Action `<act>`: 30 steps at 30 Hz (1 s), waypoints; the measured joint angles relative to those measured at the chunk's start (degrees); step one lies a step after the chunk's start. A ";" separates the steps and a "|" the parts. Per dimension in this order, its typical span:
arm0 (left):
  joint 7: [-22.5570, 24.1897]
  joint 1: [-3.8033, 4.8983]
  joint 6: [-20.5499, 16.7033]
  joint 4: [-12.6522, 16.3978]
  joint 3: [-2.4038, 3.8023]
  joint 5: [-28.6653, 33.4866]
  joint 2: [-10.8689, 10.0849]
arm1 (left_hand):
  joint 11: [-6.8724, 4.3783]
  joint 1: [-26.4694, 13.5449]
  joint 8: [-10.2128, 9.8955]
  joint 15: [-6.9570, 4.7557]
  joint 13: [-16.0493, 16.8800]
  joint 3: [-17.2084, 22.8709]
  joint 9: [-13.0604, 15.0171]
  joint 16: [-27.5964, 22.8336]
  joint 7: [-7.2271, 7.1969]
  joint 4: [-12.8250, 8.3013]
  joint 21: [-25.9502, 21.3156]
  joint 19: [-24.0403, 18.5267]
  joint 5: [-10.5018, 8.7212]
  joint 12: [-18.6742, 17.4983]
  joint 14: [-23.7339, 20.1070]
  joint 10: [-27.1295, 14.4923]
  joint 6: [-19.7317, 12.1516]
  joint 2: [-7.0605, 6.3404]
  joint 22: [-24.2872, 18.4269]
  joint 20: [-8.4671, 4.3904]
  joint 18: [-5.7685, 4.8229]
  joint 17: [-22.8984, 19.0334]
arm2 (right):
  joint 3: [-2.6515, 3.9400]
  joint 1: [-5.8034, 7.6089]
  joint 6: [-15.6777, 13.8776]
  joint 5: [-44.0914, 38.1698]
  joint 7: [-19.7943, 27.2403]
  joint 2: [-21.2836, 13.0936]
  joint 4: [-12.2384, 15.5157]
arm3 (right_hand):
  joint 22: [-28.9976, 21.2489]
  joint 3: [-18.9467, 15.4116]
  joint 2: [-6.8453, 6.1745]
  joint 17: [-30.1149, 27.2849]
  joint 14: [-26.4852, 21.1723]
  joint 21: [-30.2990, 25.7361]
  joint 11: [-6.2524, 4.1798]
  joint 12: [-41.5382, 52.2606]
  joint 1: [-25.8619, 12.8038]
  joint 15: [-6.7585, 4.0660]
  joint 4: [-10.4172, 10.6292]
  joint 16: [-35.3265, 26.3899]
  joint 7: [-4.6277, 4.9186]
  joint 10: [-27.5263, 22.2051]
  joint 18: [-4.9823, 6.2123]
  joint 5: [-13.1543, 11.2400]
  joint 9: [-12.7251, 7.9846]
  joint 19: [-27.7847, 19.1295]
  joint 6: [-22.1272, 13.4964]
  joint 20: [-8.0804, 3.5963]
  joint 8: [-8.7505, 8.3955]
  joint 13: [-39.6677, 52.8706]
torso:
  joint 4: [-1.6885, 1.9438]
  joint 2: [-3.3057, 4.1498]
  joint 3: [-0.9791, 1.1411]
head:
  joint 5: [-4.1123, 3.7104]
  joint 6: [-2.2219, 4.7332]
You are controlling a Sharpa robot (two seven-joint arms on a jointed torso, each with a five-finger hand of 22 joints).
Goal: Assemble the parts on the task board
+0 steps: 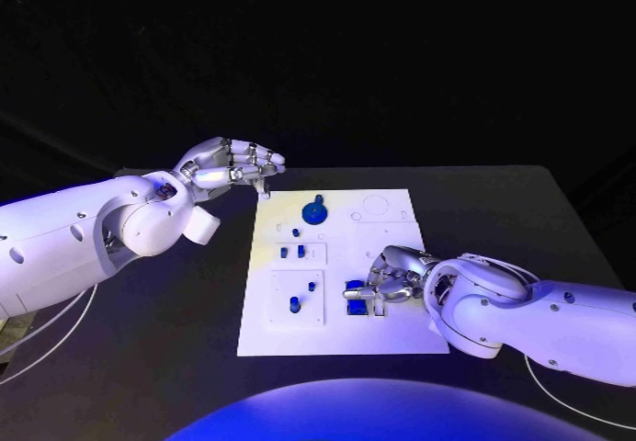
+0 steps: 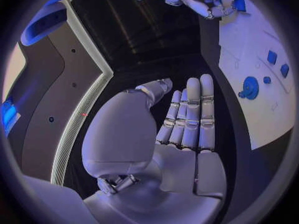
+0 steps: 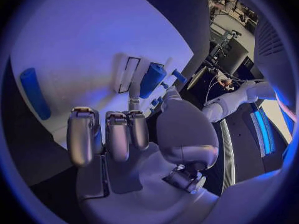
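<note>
Worktop (image 1: 159, 349): a black surface that carries the white board in its middle; both arms reach in over it.
Board (image 1: 398, 335): a white rectangular plate lying flat, its long side running away from the robot. It has shallow recessed panels on its left half and round outlines near its far right corner.
Left hand (image 1: 236, 167): hangs above the worktop just off the board's far left corner. In the head view its fingers curl downward; in the left wrist view (image 2: 187, 119) they lie side by side, fairly straight, with nothing between them and the palm. It holds nothing and touches no part.
Right hand (image 1: 391, 278): hovers over the near right part of the board, fingers bent down at a blue piece. In the right wrist view (image 3: 124, 134) the fingers curl toward the white plate; whether they actually grip the piece cannot be told.
Round disc (image 1: 314, 213): a blue disc with a small knob, seated on the far middle of the board, well apart from both hands.
Blue block (image 1: 357, 308): at the near right part of the board.
Small pegs (image 1: 300, 250): short blue pieces standing in the left panels, a pair in the middle and more nearer the robot.
</note>
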 measured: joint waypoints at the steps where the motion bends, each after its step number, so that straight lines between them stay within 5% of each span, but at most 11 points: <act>1: 0.00 0.00 0.01 0.00 0.00 0.00 0.00 | 0.00 0.00 0.00 0.00 0.00 0.00 0.00 0.00 0.00 0.00 0.00 0.00 0.00 0.00 0.00 0.00 0.00 0.00 0.00 0.00 0.00 0.00 | 0.00 0.00 0.01 -0.09 0.00 -0.14 0.14 | 0.00 0.00 0.00 0.01 0.00 0.00 0.00 0.00 0.00 0.00 0.00 0.00 0.00 0.00 0.00 0.00 0.00 0.00 0.00 0.00 0.00 0.00 | -0.01 -0.01 0.01 | 0.00 0.00; 6: -0.01 0.00 0.05 0.00 0.00 -0.02 -0.02 | 0.00 0.00 0.00 0.00 0.00 0.00 0.00 0.00 0.00 0.00 0.00 0.00 0.00 0.00 0.00 0.00 0.00 0.00 0.00 0.00 0.00 0.00 | 0.00 -0.02 -0.10 -0.21 0.29 -1.44 1.20 | 0.00 1.30 -0.28 0.05 0.00 0.00 0.01 0.00 0.75 0.00 -0.08 0.00 0.00 0.01 0.00 0.00 0.15 0.00 0.00 0.00 0.22 0.00 | 0.01 -0.03 0.02 | 0.01 0.00; 18: -0.02 0.00 0.06 -0.07 -0.01 -0.04 -0.02 | 0.00 0.00 0.00 0.00 0.00 0.00 0.00 0.00 0.00 0.00 0.00 0.00 0.00 0.00 0.00 0.00 0.00 0.00 0.00 0.00 0.00 0.00 | 0.03 1.34 -3.72 1.75 4.49 -8.63 4.71 | -0.01 2.21 1.35 0.04 0.00 -0.30 0.02 0.00 11.80 0.00 -0.32 0.00 0.34 0.01 0.00 -0.23 2.15 0.00 -1.98 0.00 0.67 -0.01 | 0.00 -0.12 -0.01 | -0.36 0.00; 24: 0.02 0.00 0.04 -0.08 -0.01 -0.05 0.04 | 0.00 0.26 0.18 0.00 0.00 0.00 0.00 0.00 0.00 0.00 0.00 0.00 0.22 0.20 0.00 0.00 0.00 0.25 0.00 0.00 0.00 0.00 | 0.03 2.15 -5.19 3.44 5.94 -12.54 4.04 | -0.02 1.07 2.17 0.03 -0.11 -1.85 1.31 -1.27 15.80 0.74 -0.47 0.00 2.38 -0.13 0.00 -0.24 2.08 -0.17 -6.88 0.48 -3.43 -0.01 | 0.07 -0.11 0.00 | -0.89 0.00; 30: 0.10 0.00 0.01 -0.08 -0.02 -0.07 0.06 | 0.00 0.31 0.22 0.21 0.00 0.17 0.01 0.00 0.00 -0.17 0.00 0.00 0.42 0.23 -0.21 0.00 0.00 0.31 0.00 0.00 0.00 0.00 | -0.01 2.45 -5.96 3.67 6.37 -16.45 2.54 | -0.02 0.29 2.26 0.03 -0.11 -2.00 1.31 -1.57 16.75 0.74 -0.47 0.00 2.29 -0.14 0.01 -0.24 2.38 -0.10 -6.26 0.55 -3.78 -0.01 | 0.07 -0.08 -0.04 | -1.21 0.00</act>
